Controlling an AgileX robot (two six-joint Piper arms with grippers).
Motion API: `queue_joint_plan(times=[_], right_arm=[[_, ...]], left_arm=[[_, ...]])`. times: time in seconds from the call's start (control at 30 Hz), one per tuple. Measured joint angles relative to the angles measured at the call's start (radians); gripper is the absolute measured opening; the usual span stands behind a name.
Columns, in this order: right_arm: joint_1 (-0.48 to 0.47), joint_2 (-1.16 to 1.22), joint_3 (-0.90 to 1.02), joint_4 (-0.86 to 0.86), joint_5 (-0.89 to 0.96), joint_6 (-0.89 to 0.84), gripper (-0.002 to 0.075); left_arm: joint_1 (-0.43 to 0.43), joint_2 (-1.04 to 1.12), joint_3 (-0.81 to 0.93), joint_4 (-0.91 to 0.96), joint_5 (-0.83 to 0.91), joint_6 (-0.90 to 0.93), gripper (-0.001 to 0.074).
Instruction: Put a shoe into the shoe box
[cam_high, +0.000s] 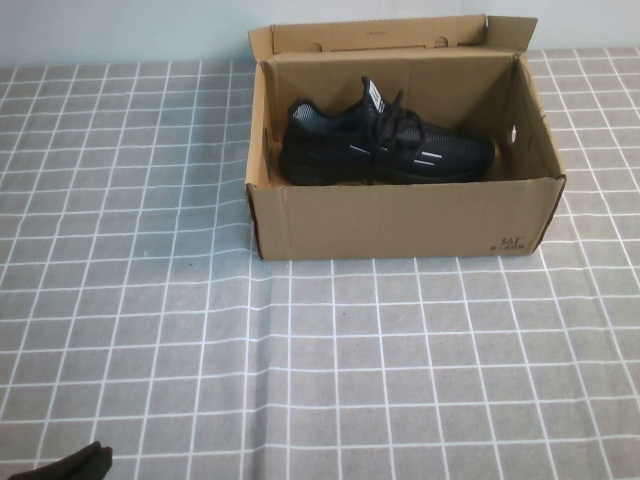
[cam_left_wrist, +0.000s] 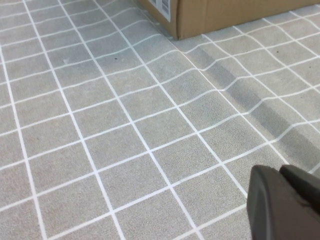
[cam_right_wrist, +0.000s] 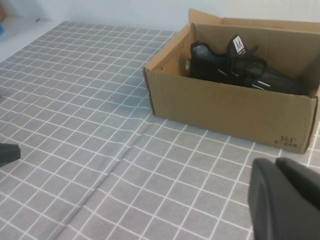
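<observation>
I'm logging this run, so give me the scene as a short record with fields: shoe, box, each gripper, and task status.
shoe: black sneaker lying inside the box, upright on its sole
box: brown cardboard shoe box on the checked cloth, lid flap open at the back
left gripper: shut, empty, low over the cloth near the table's front-left corner, away from the box
right gripper: shut, empty, pulled back in front of the box
task status: shoe appears placed

Shoe box (cam_high: 400, 215) open on top; its walls ring the shoe (cam_high: 385, 145), seemingly leaving room behind.
</observation>
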Motion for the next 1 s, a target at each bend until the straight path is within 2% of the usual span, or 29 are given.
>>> queue_joint_plan(times=[0.27,0.37,0.47,0.63,0.73,0.83,1.0], right_arm=[[0.000,0.000,0.000,-0.029,-0.006,0.000,-0.0016],[-0.009,0.000,0.041,-0.059,-0.080,0.000,-0.0017],[-0.085,0.000,0.160,-0.080,-0.279,0.000,-0.0017],[-0.313,0.000,0.467,-0.074,-0.790,0.000,-0.0017],[-0.414,-0.015,0.639,-0.028,-1.008,0.001,-0.0017],[-0.455,-0.054,0.759,-0.005,-1.112,0.001,-0.0016],[-0.458,-0.161,0.834,0.006,-1.104,0.001,-0.0016]], left_arm=[[0.000,0.000,0.000,0.000,0.001,0.000,0.0000],[0.000,0.000,0.000,0.000,0.001,0.000,0.0000],[0.000,0.000,0.000,0.000,0.001,0.000,0.0000],[0.000,0.000,0.000,0.000,0.001,0.000,0.0000],[0.000,0.000,0.000,0.000,0.003,0.000,0.0000],[0.000,0.000,0.000,0.000,0.012,0.000,0.0000],[0.000,0.000,0.000,0.000,0.019,0.000,0.0000]])
